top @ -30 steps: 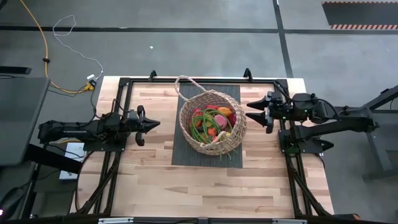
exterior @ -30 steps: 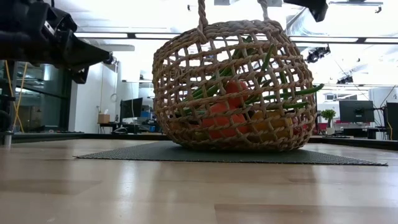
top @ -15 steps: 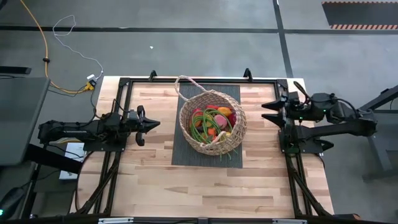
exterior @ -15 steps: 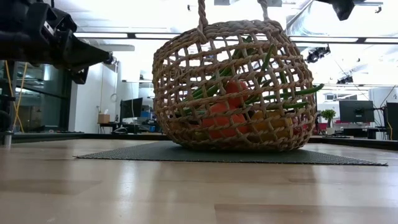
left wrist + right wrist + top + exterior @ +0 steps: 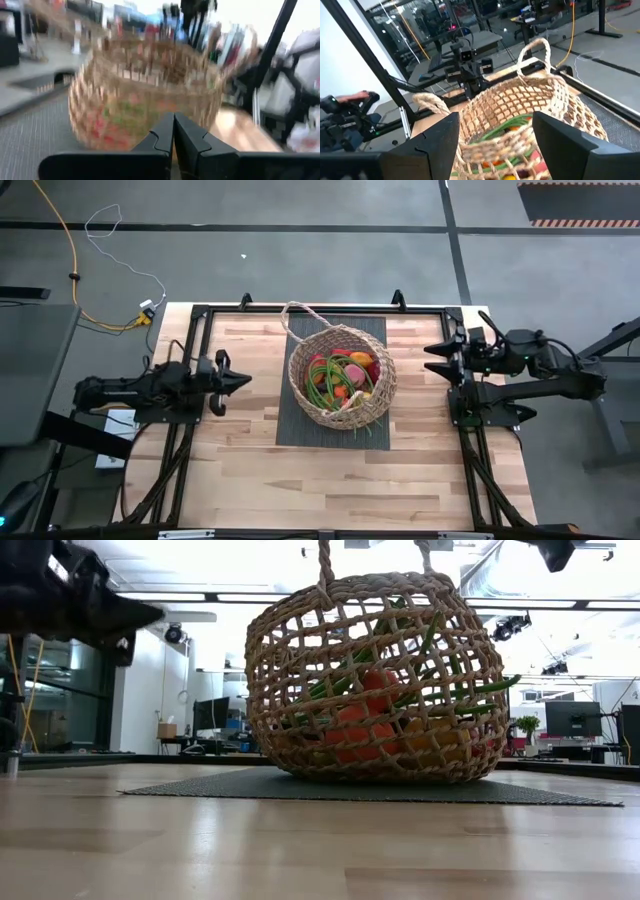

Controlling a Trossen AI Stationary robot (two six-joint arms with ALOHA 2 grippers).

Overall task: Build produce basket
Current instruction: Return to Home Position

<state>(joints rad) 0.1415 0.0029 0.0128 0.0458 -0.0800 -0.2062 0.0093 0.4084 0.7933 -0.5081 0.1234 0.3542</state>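
We've got a wooden table (image 5: 250, 480) with a dark mat (image 5: 295, 430) in the middle. Our basket (image 5: 372, 412) sits on the mat with the produce (image 5: 340, 378) piled inside. The left gripper (image 5: 245, 379) hangs off to the basket's left with its fingers pressed together, and the right gripper (image 5: 430, 360) is out on the right side, clear of the basket, fingers spread wide.

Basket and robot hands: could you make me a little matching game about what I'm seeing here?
Things:
1. left hand
2. right hand
3. basket
4. dark mat

States:
A. holds the produce
B. fingers spread apart
C. lies flat under the basket
D. fingers closed together

Pairs: 1-D, 2-B, 3-A, 4-C.
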